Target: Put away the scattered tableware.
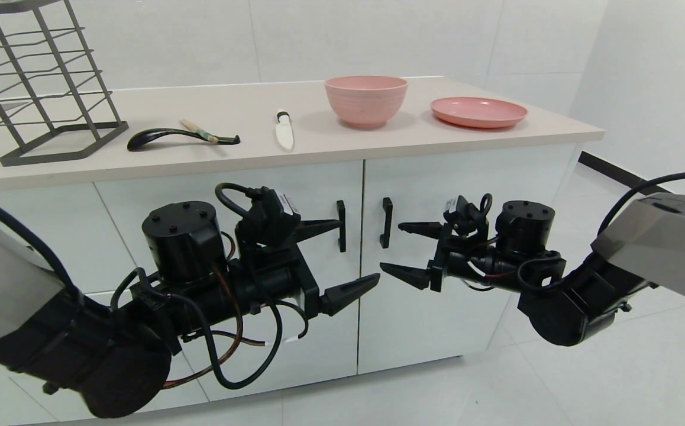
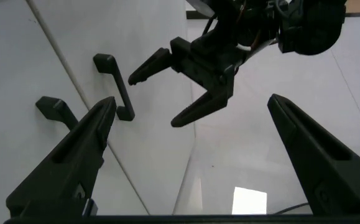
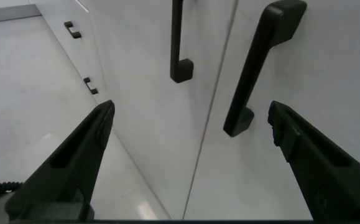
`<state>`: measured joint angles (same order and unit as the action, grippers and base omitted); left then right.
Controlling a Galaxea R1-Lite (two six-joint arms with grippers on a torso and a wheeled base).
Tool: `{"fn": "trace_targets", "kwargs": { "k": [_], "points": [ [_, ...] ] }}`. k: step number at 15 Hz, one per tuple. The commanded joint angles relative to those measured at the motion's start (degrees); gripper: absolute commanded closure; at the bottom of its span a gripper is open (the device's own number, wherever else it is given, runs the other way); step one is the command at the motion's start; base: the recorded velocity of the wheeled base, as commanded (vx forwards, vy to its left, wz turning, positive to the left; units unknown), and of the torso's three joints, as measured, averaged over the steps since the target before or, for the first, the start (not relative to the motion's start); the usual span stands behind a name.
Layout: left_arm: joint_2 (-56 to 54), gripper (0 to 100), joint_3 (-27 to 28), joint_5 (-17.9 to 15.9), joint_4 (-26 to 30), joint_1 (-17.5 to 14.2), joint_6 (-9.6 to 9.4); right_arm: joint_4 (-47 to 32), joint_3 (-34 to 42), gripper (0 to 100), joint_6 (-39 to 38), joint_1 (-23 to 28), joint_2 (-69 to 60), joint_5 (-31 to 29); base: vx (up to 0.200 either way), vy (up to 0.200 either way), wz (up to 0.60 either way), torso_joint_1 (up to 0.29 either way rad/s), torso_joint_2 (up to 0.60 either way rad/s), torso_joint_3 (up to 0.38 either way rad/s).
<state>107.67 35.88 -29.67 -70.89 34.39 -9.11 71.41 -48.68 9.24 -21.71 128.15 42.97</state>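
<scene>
Left gripper (image 1: 355, 251) and right gripper (image 1: 391, 246) were held spread wide, empty, before cabinet doors (image 1: 437, 177), pink bowl (image 1: 366, 98) and pink plate (image 1: 478, 111) were seen on countertop (image 1: 230, 109)

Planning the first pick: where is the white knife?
In the head view the knife lies on the counter, between the black spoon to its left and the pink bowl to its right.

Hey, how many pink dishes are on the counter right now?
2. The pink bowl stands on the counter toward the back; the pink plate lies to its right, near the counter's right end, apart from it. None appears hidden.
</scene>
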Motion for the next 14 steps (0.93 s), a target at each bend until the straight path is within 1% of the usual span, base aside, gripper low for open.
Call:
{"fn": "trace_targets", "kwargs": {
  "k": [1, 4, 6, 8, 9, 12, 14],
  "points": [
    [1.0, 0, 0.2, 0.0, -0.5, 0.1, 0.05, 0.0, -1.2, 0, 0.0, -0.1, 1.1, 0.0, 0.000, 0.000, 0.00, 0.000, 0.00, 0.000],
    [2.1, 0, 0.6, 0.1, -1.7, -0.1, 0.41, 0.0, -3.6, 0, -0.2, -0.2, 1.3, 0.5, 0.000, 0.000, 0.00, 0.000, 0.00, 0.000],
    [2.4, 0, 0.9, 0.1, -2.3, 0.4, 1.99, 0.0, -4.8, 0, -0.2, -0.3, 1.9, 1.9, 0.000, 0.000, 0.00, 0.000, 0.00, 0.000],
    [3.1, 0, 3.2, 1.0, -2.4, 0.5, 2.69, 0.0, -6.3, 0, -0.2, -0.8, 3.0, 2.0, 0.000, 0.000, 0.00, 0.000, 0.00, 0.000],
    [3.3, 0, 4.0, 1.1, -2.4, 0.4, 2.78, 0.0, -6.6, 0, -0.2, -1.2, 3.5, 2.0, 0.000, 0.000, 0.00, 0.000, 0.00, 0.000],
    [3.6, 0, 4.2, 1.2, -2.4, 0.1, 2.78, 0.1, -7.8, 0, -0.2, -2.9, 5.3, 2.1, 0.000, 0.000, 0.00, 0.000, 0.00, 0.000],
    [4.0, 0, 4.4, 1.2, -2.4, -0.3, 2.95, 2.2, -8.1, 0, -0.3, -3.9, 6.6, 3.6, 0.000, 0.000, 0.00, 0.000, 0.00, 0.000]
  ]
}}
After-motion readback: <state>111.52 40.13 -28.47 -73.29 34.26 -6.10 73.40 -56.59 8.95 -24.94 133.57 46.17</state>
